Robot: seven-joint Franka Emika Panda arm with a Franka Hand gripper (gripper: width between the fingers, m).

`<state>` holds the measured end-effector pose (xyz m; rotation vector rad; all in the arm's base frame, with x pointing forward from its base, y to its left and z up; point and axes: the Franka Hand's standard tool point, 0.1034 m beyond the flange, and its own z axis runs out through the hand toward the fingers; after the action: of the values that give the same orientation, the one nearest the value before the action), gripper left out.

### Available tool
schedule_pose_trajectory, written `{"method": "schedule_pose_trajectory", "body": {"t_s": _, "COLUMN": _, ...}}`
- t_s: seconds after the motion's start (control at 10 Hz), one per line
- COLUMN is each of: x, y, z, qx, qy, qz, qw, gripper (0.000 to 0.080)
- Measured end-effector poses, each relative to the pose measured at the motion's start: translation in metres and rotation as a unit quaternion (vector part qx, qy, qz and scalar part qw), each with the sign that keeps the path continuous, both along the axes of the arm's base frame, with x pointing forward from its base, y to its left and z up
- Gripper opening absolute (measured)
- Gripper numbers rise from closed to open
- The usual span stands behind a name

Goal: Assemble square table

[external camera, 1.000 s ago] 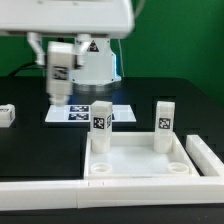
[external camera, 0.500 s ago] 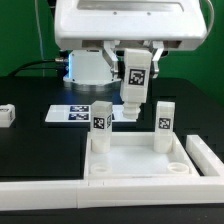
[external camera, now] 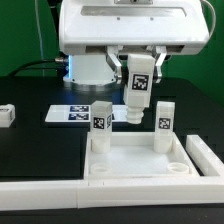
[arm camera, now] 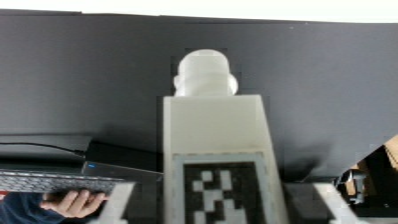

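Arm: white robot arm (external camera: 120,25) reaching down over the worktop's middle
Gripper: white two-finger gripper (external camera: 140,66) pointing down, raised off the surface
Jaws: closed on a white tagged leg block (external camera: 139,95), held upright

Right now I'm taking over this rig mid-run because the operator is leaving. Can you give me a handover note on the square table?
Gripper: shut on the third leg, held in the air and slightly tilted, between the two standing legs.
Table top: lies at the front, rim up.
Done: first leg and second leg stand upright in its far corners.
Fourth leg: lies loose on the black work surface, at the exterior view's left.
Left: fit the held leg in a near corner, then fetch and fit the fourth. Both near corners look empty.
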<state>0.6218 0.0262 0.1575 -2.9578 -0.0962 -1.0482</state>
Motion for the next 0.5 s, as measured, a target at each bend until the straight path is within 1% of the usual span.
{"method": "schedule_pose_trajectory", "body": {"t_s": 0.1, "x": -0.01, "y": 0.002, "z": -0.014, "qx": 0.001, "qy": 0.008, "qz": 0.001, "qw": 1.0, "gripper": 0.0288}}
{"method": "schedule_pose_trajectory", "body": {"t_s": 0.2, "x": -0.014, "y": 0.006, "z": -0.027, "qx": 0.005, "qy": 0.025, "qz": 0.011, "qw": 1.0, "gripper": 0.0288}}
{"method": "schedule_pose_trajectory", "body": {"t_s": 0.3, "x": -0.014, "y": 0.014, "z": -0.035, "qx": 0.01, "qy": 0.03, "qz": 0.024, "qw": 0.999, "gripper": 0.0288}}
{"method": "schedule_pose_trajectory", "body": {"t_s": 0.4, "x": -0.014, "y": 0.026, "z": -0.04, "qx": 0.02, "qy": 0.034, "qz": 0.033, "qw": 0.999, "gripper": 0.0288}}
{"method": "schedule_pose_trajectory", "body": {"t_s": 0.5, "x": -0.013, "y": 0.037, "z": -0.039, "qx": 0.031, "qy": 0.034, "qz": 0.033, "qw": 0.998, "gripper": 0.0288}}
